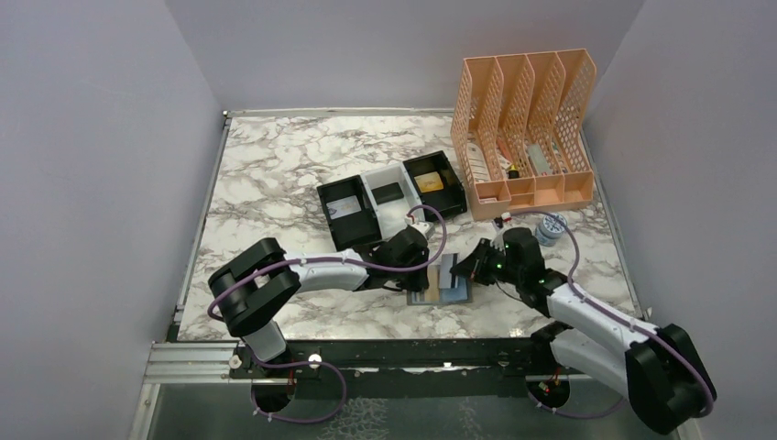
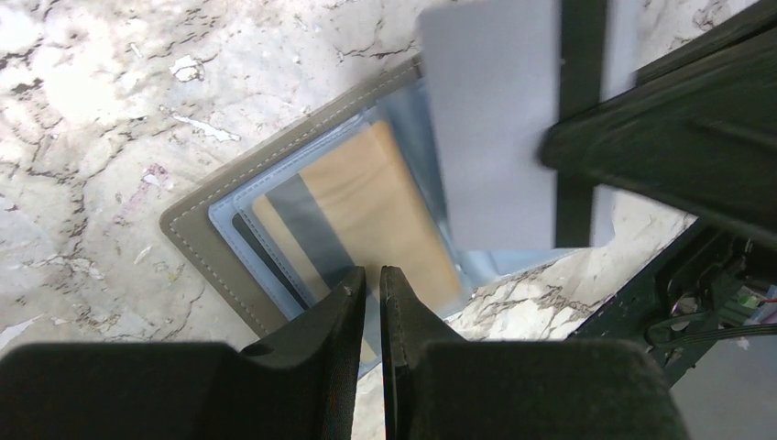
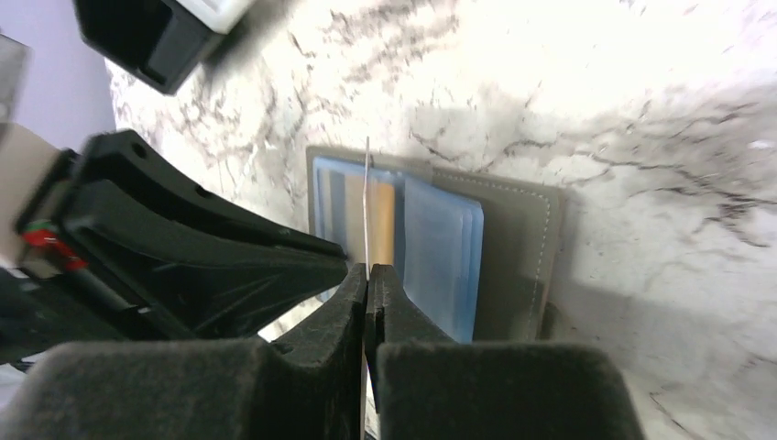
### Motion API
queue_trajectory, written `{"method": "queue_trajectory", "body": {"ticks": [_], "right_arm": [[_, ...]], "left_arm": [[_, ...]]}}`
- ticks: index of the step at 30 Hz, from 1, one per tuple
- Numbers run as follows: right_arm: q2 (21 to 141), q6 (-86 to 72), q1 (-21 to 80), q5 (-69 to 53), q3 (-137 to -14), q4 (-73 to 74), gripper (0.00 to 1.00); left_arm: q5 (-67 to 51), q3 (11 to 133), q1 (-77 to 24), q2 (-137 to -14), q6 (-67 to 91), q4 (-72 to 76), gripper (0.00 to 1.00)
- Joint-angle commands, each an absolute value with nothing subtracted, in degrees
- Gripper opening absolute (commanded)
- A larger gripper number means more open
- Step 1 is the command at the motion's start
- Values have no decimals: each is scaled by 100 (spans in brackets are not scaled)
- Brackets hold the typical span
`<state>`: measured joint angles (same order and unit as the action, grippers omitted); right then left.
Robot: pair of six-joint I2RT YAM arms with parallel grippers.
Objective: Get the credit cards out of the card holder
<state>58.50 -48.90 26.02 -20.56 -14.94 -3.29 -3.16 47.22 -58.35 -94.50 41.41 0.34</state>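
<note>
Clamping grey card (image 2: pixel 486 137), right gripper (image 3: pixel 366 272); card holder (image 3: pixel 522 238) just ahead. Left gripper (image 2: pixel 373 273) above it, nearly closed, grip unclear.

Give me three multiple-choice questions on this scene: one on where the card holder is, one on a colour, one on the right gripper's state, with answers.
1. Where is the card holder?
A) folded shut at the table's far edge
B) open flat on the marble table, between the left gripper and the right gripper
C) lifted into the air

2. What colour is the card lying in the holder's clear sleeve?
A) gold-yellow
B) red
C) green

3. The right gripper is:
A) wide open
B) shut on a thin grey card
C) shut on nothing

Answers:
1. B, both wrist views show it spread on the marble.
2. A, the gold-yellow card shows through the sleeve.
3. B, its fingers pinch the grey card, held upright.
</note>
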Motion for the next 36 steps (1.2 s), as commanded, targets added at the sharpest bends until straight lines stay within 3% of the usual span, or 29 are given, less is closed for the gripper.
{"method": "queue_trajectory", "body": {"ticks": [1, 11, 21, 32, 36], "right_arm": [[5093, -4387, 2582, -1077, -1863, 723, 1], [4072, -3337, 2586, -1345, -2005, 94, 1], [3847, -2758, 2592, -2293, -2085, -969, 1], [4108, -2136, 2601, -2807, -2453, -1271, 1], [4306, -1889, 2610, -2920, -2656, -1308, 1]], "left_arm": [[171, 4542, -5872, -9340, 4149, -560, 16], [603, 4447, -5871, -8406, 3991, -487, 34], [1681, 4833, -5687, -7340, 3309, -1635, 77], [1475, 4801, -3730, -5998, 2690, -2790, 99], [1199, 4938, -2738, -5875, 2289, -3122, 99]]}}
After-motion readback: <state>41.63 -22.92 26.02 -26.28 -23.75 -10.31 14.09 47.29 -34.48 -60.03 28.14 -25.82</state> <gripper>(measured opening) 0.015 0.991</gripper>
